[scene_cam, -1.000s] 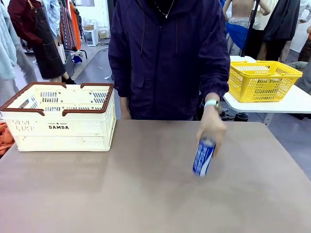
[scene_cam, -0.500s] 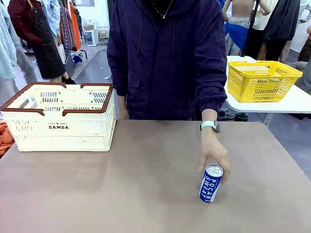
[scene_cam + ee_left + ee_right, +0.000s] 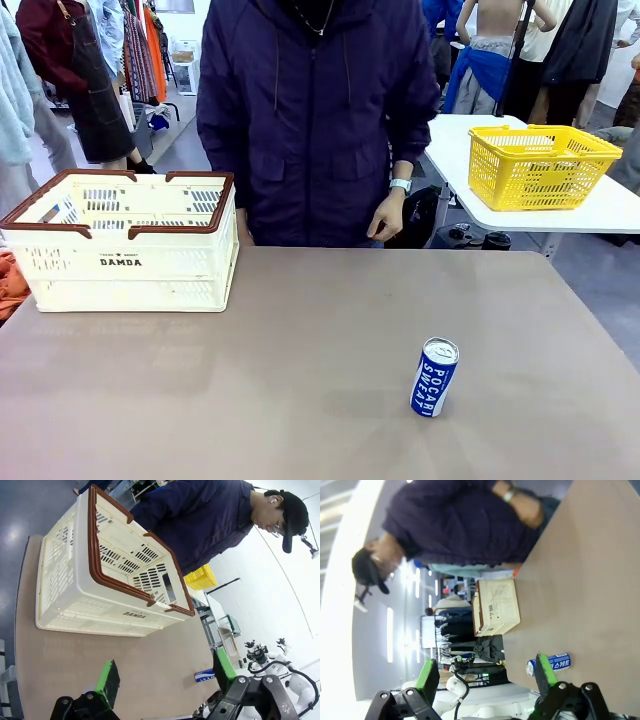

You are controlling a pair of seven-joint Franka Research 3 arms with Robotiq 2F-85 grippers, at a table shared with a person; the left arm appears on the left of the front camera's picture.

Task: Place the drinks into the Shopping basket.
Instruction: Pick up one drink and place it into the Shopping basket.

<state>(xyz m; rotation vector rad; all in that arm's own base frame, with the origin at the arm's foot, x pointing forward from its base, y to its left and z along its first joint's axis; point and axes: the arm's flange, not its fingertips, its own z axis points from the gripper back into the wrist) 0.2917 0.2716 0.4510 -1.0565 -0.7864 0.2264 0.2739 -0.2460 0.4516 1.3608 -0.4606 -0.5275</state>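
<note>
A single drink, a blue can point(image 3: 435, 377) with white lettering and a silver top, stands upright on the brown table at the right front, with nothing touching it. The Shopping basket point(image 3: 150, 280), cream-white with a brown rim, sits at the table's far left. In the left wrist view, my left gripper point(image 3: 165, 675) is open above the table, with the basket point(image 3: 65, 580) ahead and the can point(image 3: 205, 676) small beside one finger. My right gripper point(image 3: 486, 674) is open too, and the can point(image 3: 548, 664) lies just past one fingertip, with the basket point(image 3: 497, 607) farther off.
A person in a dark purple jacket stands at the table's far edge, one hand point(image 3: 385, 215) hanging by the waist. A yellow mesh basket point(image 3: 540, 165) rests on a white side table at the back right. Bare tabletop lies between can and basket.
The person's hand set the blue can down upright, let go of it and drew back to the body. The basket has not moved.
</note>
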